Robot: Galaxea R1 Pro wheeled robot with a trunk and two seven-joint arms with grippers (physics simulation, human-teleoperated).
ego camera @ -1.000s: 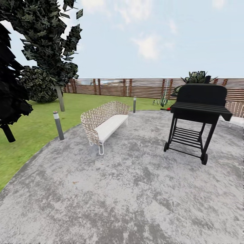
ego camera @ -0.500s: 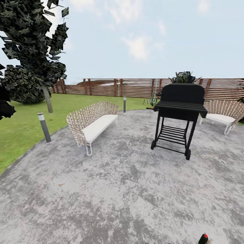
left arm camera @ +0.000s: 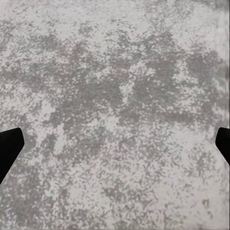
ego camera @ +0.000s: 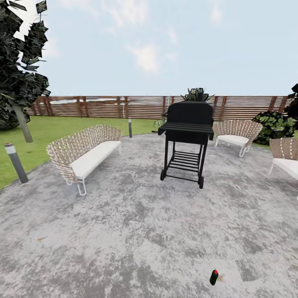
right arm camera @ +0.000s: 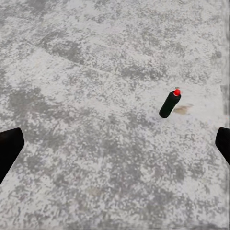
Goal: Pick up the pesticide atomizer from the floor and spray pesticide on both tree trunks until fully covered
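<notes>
1. the pesticide atomizer (ego camera: 213,277) stands upright on the grey speckled paving (ego camera: 136,231), low in the head view and a little to the robot's right. it reads as a small dark bottle with a red cap, not pale. from the right wrist camera the same bottle (right arm camera: 170,103) stands alone on the stone, with a small brownish mark just beside it.

2. the right gripper (right arm camera: 115,148) hangs above the paving with its dark fingertips (right arm camera: 9,146) spread wide at the two edges of that view, nothing between them. the bottle lies well off the midline of the jaws, so i'd judge the arm is not yet lined up for a grasp.

3. the left gripper (left arm camera: 115,148) is likewise spread wide over bare stone, holding nothing; i'd guess it is just parked out of the way.

4. a black grill (ego camera: 186,138) stands mid-patio, with a woven bench (ego camera: 85,151) to its left and two more woven seats off to the right, all well apart from the bottle.

5. the lawn (ego camera: 45,132) and the slatted wooden fence (ego camera: 124,106) lie beyond. a dark-leaved tree (ego camera: 18,74) with a thin trunk stands at the left edge; it is not one of the thick mottled trunks to be sprayed.

6. my guess: pickup comes first, spraying is far off.
</notes>
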